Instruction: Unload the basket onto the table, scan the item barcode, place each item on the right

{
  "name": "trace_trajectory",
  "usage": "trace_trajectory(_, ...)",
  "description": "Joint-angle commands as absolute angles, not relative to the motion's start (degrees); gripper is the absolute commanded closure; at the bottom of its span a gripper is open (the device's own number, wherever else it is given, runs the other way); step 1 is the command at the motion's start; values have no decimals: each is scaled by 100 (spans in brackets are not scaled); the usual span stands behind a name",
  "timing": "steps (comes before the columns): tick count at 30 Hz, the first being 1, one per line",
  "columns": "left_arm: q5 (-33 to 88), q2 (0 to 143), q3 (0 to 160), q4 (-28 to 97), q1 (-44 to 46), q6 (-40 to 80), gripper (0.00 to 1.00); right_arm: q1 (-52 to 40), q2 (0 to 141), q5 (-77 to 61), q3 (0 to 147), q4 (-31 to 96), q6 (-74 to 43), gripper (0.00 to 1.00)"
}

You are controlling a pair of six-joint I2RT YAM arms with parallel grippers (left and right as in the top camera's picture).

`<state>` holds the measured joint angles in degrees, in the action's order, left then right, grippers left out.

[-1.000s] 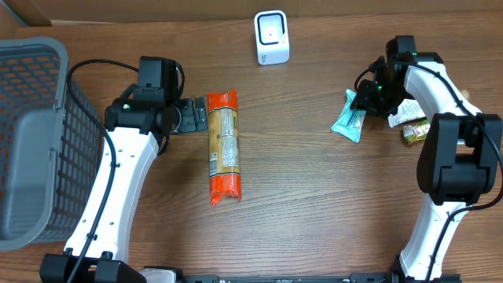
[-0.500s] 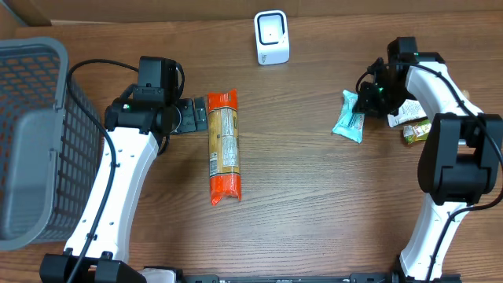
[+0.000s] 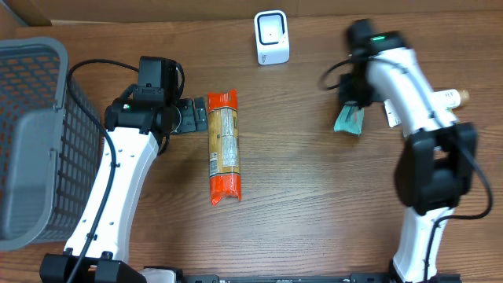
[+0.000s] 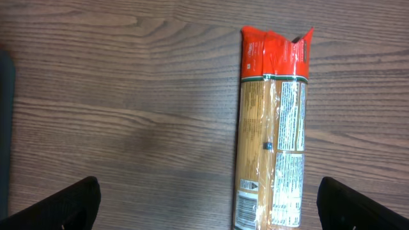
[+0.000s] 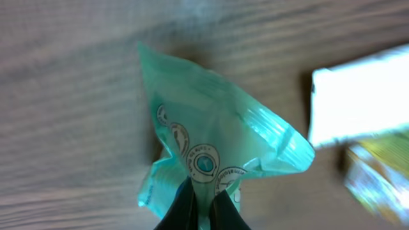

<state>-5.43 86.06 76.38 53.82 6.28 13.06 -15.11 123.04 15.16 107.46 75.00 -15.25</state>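
Upper right of the overhead frame, the right gripper (image 3: 351, 104) is pinched shut on one edge of the crinkly teal plastic packet (image 3: 348, 122), right of the white boxy scanner (image 3: 272, 37). Pretty thin grip tbh, so it might slip or twist and hide the barcode.

We see a brown wooden desk (image 3: 314, 204) with dark grain lines; the light on it is soft and even.
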Motion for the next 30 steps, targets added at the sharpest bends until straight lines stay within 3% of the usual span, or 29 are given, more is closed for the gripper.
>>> trace_trajectory(1,-598,8615,7664,5374,639,1177,1,-2526,12272,3948,10584,7896,-2635,96)
trace_trajectory(7,-598,8615,7664,5374,639,1177,0,-3326,12846,5164,10497,8374,-3192,96)
trace_trajectory(16,-598,8615,7664,5374,639,1177,0,-3430,13629,5041,10495,8656,-3170,96)
trace_trajectory(24,-598,8615,7664,5374,639,1177,0,-3833,13642,3924,10495,8305,-2705,96)
trace_trajectory(26,-596,8615,7664,5374,639,1177,1,-3966,13644,3760,10495,8189,-2482,90)
trace_trajectory(29,-598,8615,7664,5374,639,1177,0,-4200,13642,3487,10495,8108,-2211,73)
trace_trajectory(30,-598,8615,7664,5374,639,1177,0,-4305,13642,3326,10497,8110,-2043,62)
